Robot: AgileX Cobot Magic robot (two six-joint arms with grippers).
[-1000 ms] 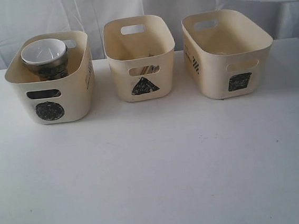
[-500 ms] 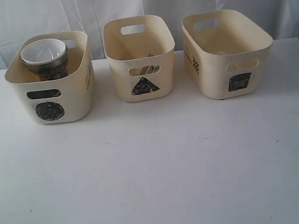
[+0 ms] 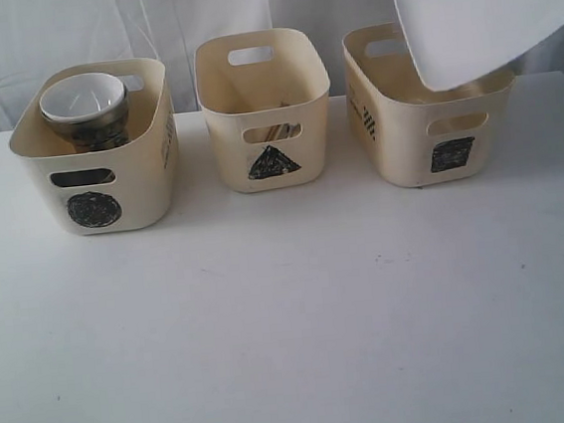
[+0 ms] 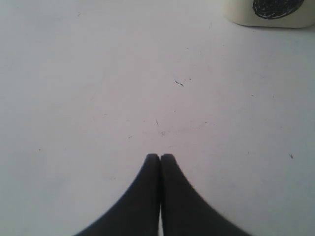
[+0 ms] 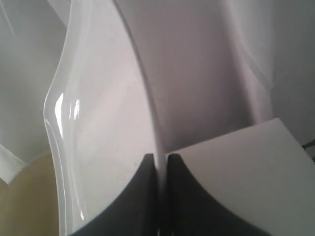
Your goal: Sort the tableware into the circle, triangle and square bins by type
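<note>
Your plate (image 3: 483, 12) has dropped and tilted, its rim pinched in the closed right claw (image 5: 161, 156), with the square bin (image 3: 410, 134) just below it, so it looks ready to release.

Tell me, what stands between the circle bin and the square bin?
The triangle bin stands there, bare table on both sides; the exterior view shows it.

three bins (image 3: 224, 127) abreast, plate (image 3: 478, 13) above rightmost

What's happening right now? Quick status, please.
Right gripper shut on white square plate, tilted over square bin. Left gripper shut, empty. No obstruction seen.
</note>
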